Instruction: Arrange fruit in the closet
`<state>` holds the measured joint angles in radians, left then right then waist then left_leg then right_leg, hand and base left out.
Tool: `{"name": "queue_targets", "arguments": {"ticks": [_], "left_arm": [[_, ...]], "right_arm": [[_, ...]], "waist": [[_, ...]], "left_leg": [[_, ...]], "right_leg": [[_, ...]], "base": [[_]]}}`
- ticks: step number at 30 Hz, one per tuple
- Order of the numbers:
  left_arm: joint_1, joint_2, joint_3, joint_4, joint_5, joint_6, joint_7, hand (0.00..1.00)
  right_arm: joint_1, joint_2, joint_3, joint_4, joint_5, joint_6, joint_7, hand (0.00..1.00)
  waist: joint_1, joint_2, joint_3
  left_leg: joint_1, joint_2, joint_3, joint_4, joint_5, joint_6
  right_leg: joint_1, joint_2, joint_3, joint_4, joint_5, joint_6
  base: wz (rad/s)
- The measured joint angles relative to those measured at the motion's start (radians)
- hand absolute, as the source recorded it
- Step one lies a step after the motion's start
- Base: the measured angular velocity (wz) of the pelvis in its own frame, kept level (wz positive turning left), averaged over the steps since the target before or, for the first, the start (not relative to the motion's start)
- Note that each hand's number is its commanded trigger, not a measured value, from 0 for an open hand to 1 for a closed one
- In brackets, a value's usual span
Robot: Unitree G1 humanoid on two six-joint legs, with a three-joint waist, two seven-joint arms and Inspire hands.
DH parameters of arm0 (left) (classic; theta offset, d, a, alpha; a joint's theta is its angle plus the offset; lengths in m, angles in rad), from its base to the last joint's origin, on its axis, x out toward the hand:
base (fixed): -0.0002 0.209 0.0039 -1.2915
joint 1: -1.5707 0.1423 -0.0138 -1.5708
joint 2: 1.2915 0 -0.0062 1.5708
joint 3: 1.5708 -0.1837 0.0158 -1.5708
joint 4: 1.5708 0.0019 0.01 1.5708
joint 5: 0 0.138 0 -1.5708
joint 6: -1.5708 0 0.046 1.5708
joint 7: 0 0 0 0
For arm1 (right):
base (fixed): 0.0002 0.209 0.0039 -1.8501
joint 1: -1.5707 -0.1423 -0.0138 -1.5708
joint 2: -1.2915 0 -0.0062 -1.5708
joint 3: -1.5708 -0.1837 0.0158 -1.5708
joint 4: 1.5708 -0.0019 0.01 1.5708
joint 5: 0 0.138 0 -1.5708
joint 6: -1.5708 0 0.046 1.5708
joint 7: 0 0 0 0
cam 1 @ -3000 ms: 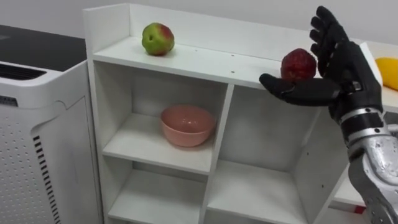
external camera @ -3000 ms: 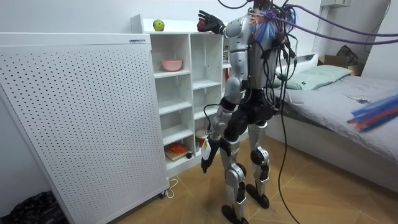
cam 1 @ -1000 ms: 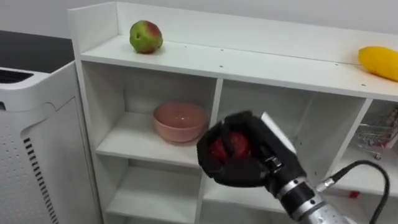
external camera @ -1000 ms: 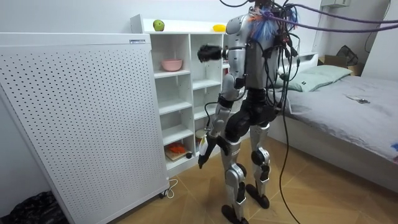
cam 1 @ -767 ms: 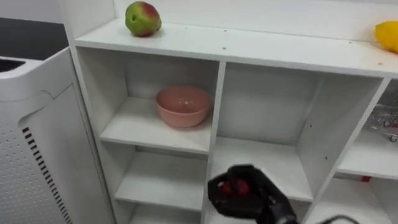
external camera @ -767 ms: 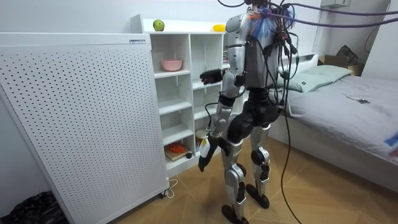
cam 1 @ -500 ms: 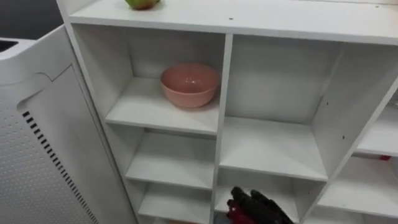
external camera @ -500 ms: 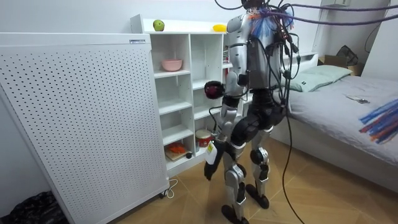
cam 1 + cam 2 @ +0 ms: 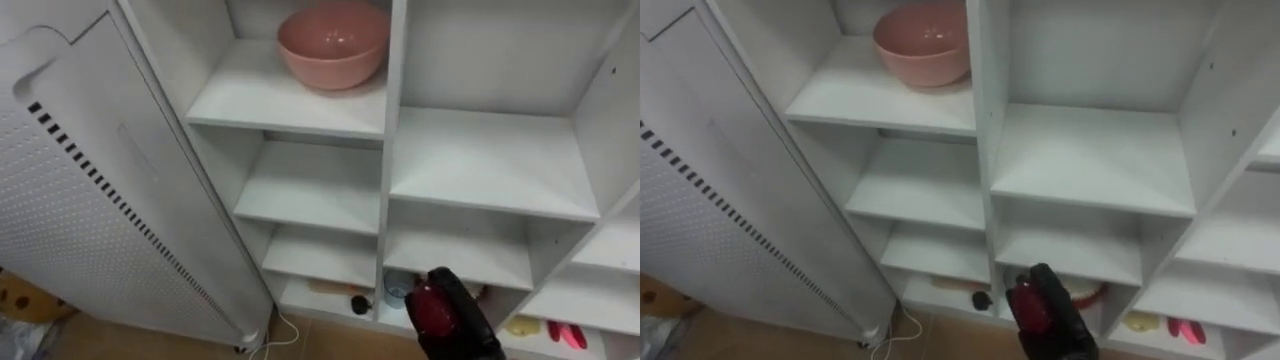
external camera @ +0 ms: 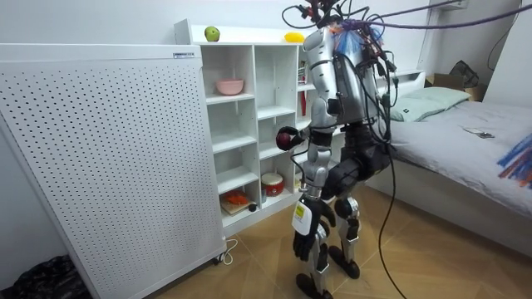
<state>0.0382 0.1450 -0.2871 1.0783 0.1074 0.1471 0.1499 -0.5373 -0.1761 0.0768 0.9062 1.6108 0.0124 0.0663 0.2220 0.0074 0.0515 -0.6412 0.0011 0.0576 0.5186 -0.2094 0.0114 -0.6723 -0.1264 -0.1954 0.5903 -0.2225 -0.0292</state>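
The right hand (image 9: 462,325), fingers curled round a dark red round fruit (image 9: 430,308), sits at 5 o'clock before the white wooden closet's (image 9: 480,160) lowest shelves. A pink round bowl (image 9: 333,42) stands at 12 o'clock. The left hand (image 10: 301,242) hangs low at the robot's side.

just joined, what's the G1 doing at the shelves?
It stands facing the white shelf unit. Its right hand is curled round a red fruit, held low in front of the lower compartments, not yet set down. A pink bowl sits on an upper shelf; a green apple and a yellow fruit lie on top. The left hand hangs by its leg.
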Motion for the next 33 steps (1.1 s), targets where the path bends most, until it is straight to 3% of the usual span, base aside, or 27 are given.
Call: {"name": "queue_targets", "arguments": {"ticks": [6,11,17,23,24,25,26,27,33], "left_arm": [[0.002,0.002,-0.049,-0.024,-0.038,0.001,0.023,0.00],[0.001,0.005,-0.052,-0.042,-0.038,0.000,0.046,0.00],[0.002,0.008,-0.077,-0.042,-0.037,-0.003,0.076,0.00],[0.004,0.032,-0.072,-0.059,-0.037,-0.022,0.084,0.00],[0.004,0.034,-0.071,-0.060,-0.037,-0.024,0.084,0.00],[0.005,0.038,-0.070,-0.067,-0.037,-0.024,0.084,0.00],[0.005,0.038,-0.068,-0.073,-0.036,-0.024,0.084,0.00],[0.005,0.038,-0.069,-0.078,-0.036,-0.024,0.084,0.00],[0.009,0.038,-0.069,-0.078,-0.035,-0.024,0.081,0.00]], "right_arm": [[-0.081,-0.054,-0.062,0.038,0.038,0.001,-0.025,1.00],[-0.143,-0.068,-0.094,0.038,0.045,-0.003,-0.090,1.00],[-0.195,-0.101,-0.102,0.001,0.061,-0.015,-0.141,1.00],[-0.245,-0.134,-0.143,-0.013,0.073,-0.053,-0.177,1.00],[-0.250,-0.138,-0.143,-0.013,0.073,-0.058,-0.180,0.85],[-0.252,-0.142,-0.142,-0.013,0.073,-0.058,-0.189,0.78],[-0.254,-0.144,-0.145,-0.013,0.073,-0.063,-0.190,0.57],[-0.260,-0.144,-0.151,-0.014,0.073,-0.068,-0.196,0.00],[-0.269,-0.143,-0.200,-0.018,0.078,-0.091,-0.261,0.00]], "waist": [[0.002,-0.004,0.0012],[-0.001,-0.018,0.0019],[-0.018,-0.021,0.0008],[-0.023,-0.021,-0.0002],[-0.023,-0.021,-0.0003],[-0.023,-0.021,-0.0004],[-0.022,-0.020,-0.0010],[-0.023,-0.019,-0.0017],[-0.022,-0.013,-0.0056]], "left_leg": [[-0.048,-0.014,0.000,0.023,0.003,0.002],[-0.096,-0.014,0.000,0.054,0.002,0.002],[-0.161,-0.012,0.000,0.097,0.003,0.004],[-0.170,-0.012,0.011,0.105,0.003,0.007],[-0.170,-0.012,0.011,0.105,0.003,0.007],[-0.170,-0.012,0.013,0.105,0.002,0.007],[-0.172,-0.008,0.015,0.105,0.002,0.007],[-0.176,-0.005,0.017,0.105,0.002,0.007],[-0.177,0.000,0.025,0.110,0.001,0.009]], "right_leg": [[-0.053,-0.021,0.003,0.038,-0.014,-0.001],[-0.102,-0.029,0.004,0.066,-0.020,-0.006],[-0.154,-0.037,-0.008,0.100,-0.021,-0.010],[-0.168,-0.043,-0.004,0.112,-0.020,-0.012],[-0.169,-0.043,-0.004,0.112,-0.020,-0.012],[-0.169,-0.042,-0.003,0.112,-0.020,-0.012],[-0.172,-0.042,-0.002,0.112,-0.019,-0.012],[-0.177,-0.042,-0.002,0.114,-0.019,-0.012],[-0.179,-0.040,0.000,0.120,-0.019,-0.013]], "base": [[0.06],[0.02],[0.09],[-0.03],[0.00],[0.00],[0.00],[0.00],[0.00]]}}
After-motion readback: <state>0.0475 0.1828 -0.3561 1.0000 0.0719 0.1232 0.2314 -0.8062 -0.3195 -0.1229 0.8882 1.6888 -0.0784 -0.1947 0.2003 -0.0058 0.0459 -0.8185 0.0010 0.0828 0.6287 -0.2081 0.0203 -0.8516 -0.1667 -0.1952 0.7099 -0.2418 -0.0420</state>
